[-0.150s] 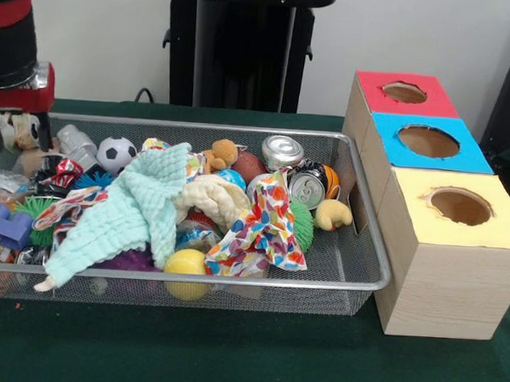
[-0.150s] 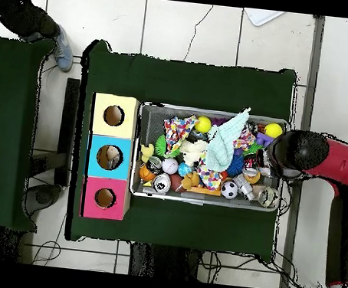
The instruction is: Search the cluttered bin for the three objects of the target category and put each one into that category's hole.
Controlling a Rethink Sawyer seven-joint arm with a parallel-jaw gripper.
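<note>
Sawyer arm (image 1: pixel 12 29), black cyl. links w/ red band, red wrist block, red upper link overhead

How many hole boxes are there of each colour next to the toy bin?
red box: 1
blue box: 1
yellow box: 1
Total: 3

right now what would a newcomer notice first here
Probably the wire bin heaped with toys, a mint green cloth draped across the pile's middle. Beside it stand three boxes with round holes, topped red, blue and yellow. The red-and-black arm hangs over the bin's far end.
</note>
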